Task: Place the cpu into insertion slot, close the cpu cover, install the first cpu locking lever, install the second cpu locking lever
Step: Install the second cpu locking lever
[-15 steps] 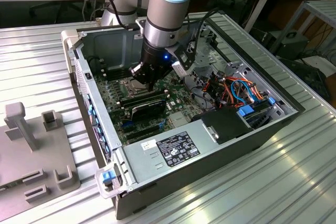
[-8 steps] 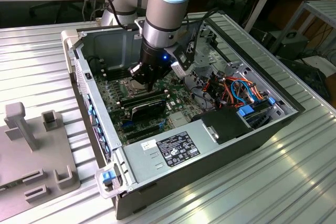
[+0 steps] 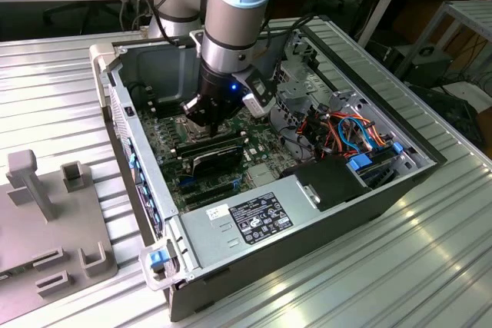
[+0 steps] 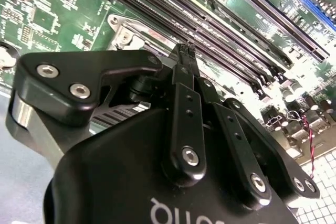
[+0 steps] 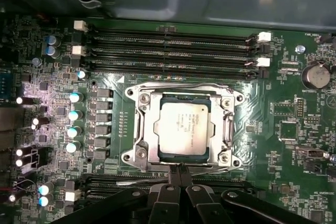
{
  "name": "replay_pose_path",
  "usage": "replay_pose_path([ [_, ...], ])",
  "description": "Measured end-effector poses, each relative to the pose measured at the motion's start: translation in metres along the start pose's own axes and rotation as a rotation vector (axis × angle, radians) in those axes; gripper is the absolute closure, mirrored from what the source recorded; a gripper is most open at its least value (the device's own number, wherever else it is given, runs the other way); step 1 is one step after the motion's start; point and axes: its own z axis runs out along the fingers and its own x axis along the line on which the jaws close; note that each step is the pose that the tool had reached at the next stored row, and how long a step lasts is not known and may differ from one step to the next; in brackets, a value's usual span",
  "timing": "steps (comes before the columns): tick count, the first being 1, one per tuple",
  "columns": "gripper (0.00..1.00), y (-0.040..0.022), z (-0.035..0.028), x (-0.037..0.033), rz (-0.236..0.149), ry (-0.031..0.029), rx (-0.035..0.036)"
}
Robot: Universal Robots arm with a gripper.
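Open PC case (image 3: 307, 213) sits on a ribbed metal bench (image 3: 430, 266), with a grey fixture block (image 3: 46, 220) on the bench toward the exterior view's left. Inside: green motherboard (image 5: 294, 145), grey power supply with a label (image 3: 257, 217), and a bundle of orange and blue cables (image 3: 350, 132) toward the exterior view's right. Arm reaches straight down into the case, gripper (image 3: 206, 117) low over the board, case wall close behind it.

First wrist view: long black memory slots (image 5: 173, 51) run just beyond the socket, a row of capacitors (image 5: 75, 121) to one side, coin cell (image 5: 316, 75) on the other.

Jaws clenched together, fingertips (image 5: 178, 170) meeting in a narrow point, nothing visibly between them. Second wrist view shows the same: fingers (image 4: 185, 77) pressed together, tip just above the board by the memory slots.

The cpu (image 5: 184, 128) lies flat in the insertion slot (image 5: 167, 98), silver top up. The cpu cover (image 5: 227, 129) frames it, apparently down around the chip. Jaw tips sit at the socket's near edge, just beside the frame; can't tell if they touch it
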Motion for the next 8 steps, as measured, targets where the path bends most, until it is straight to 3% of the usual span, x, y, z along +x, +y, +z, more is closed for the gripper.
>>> replay_pose_path([
  [8, 0.89, 0.0003, -0.0001, 0.0022, 0.000, -0.0002, -0.0003],
])
